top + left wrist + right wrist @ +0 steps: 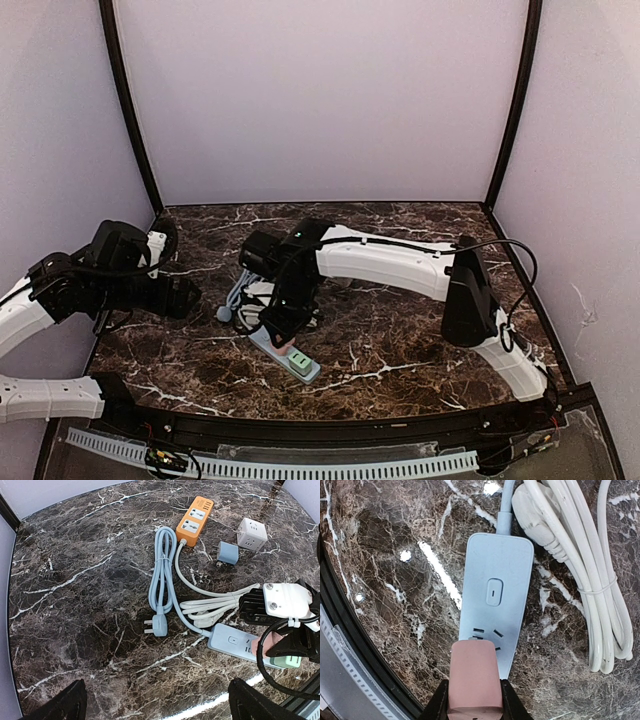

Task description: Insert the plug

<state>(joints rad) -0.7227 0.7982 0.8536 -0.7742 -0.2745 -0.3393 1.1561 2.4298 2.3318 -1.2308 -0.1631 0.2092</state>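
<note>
One arm is plainly doing the work: the right gripper [474,700] is clamped on a pink plug [474,677], low over the pale blue power strip [492,610] that lies close to the near edge of the table [400,330], a little left of its middle. A green adapter [287,661] already sits in the strip's end closest to that edge. The plug's front overlaps the next socket [485,632] along. I cannot tell whether its pins have entered. What matters is the line-up. The strip's long axis runs straight away from the gripper, past the switch [493,591] to the cord, and the plug points the same way. It seems to sit slightly toward the strip's left long edge, so I would expect a small sideways nudge and then a press down, not a reach. The left gripper [160,707] hangs by the left edge with its jaws wide and nothing in them, well apart from the strip, so the right arm is much the nearer. Just beyond the strip lies a bundled white cable [590,580]. Farther toward the back are a coiled light blue cord [161,575], an orange strip [194,517], a small blue adapter [228,553] and a white cube adapter [251,532].
</note>
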